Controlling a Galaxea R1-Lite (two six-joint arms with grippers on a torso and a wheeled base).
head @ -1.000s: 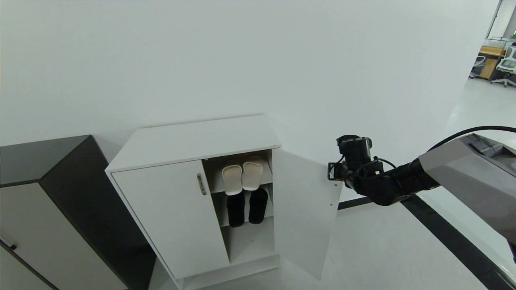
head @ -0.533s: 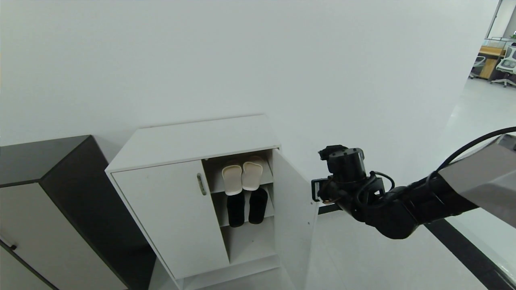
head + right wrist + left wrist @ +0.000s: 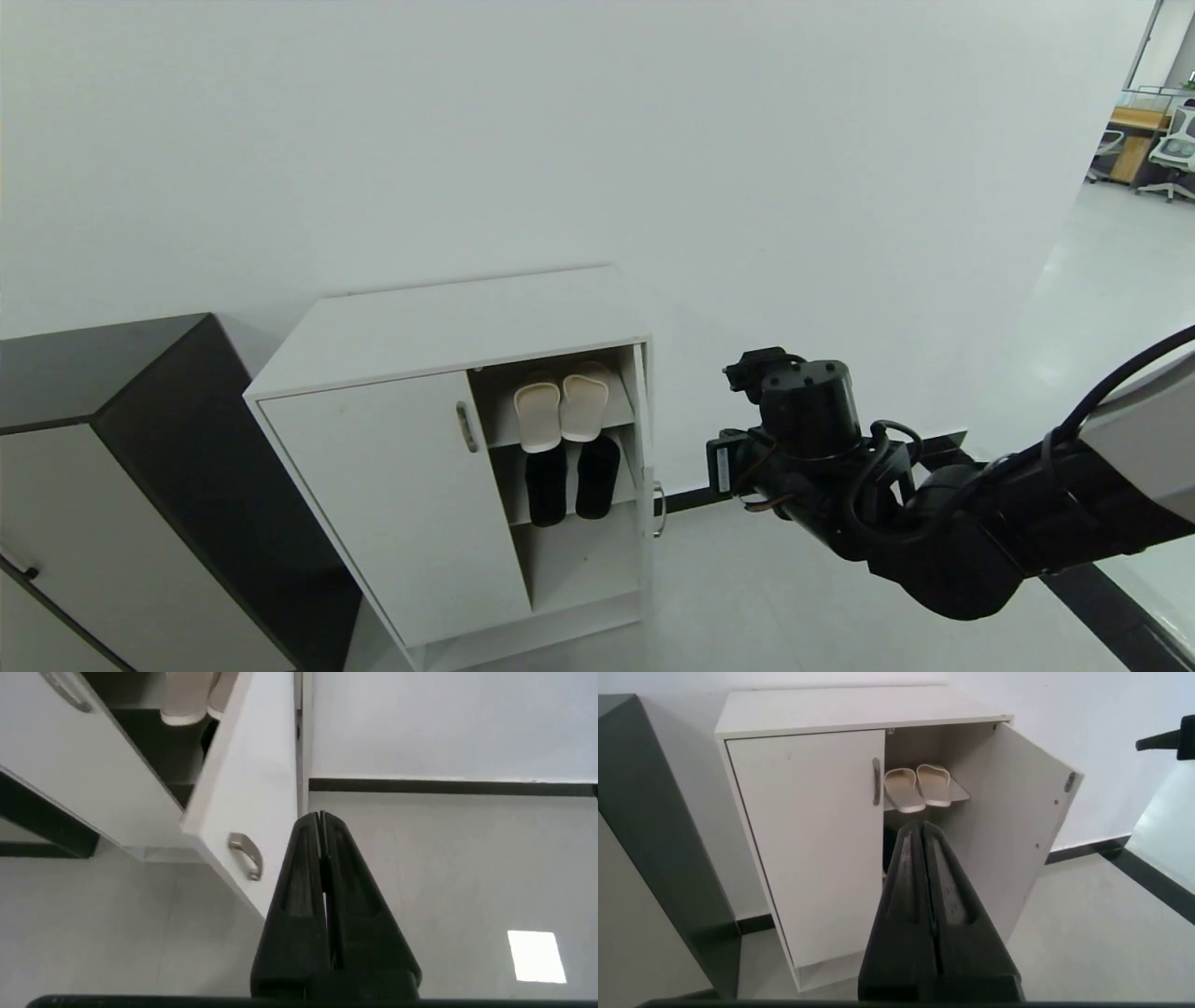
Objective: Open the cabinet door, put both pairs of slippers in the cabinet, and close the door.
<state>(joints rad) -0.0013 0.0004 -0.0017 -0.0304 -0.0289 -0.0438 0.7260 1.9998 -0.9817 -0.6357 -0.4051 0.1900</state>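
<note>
The pale slippers lie on the upper shelf of the white cabinet, and the black slippers lie on the shelf just below, so the stowing looks done. What's left, I'd say, is shutting the right door, which stands out from the cabinet front; the left door is flush. The right claw, pressed together and empty, sits just beside the door's outer face near its handle; I can't tell whether it touches. The left claw, likewise closed on nothing, hangs back facing the cabinet.

Left claw, right claw, seemingly closed.
</note>
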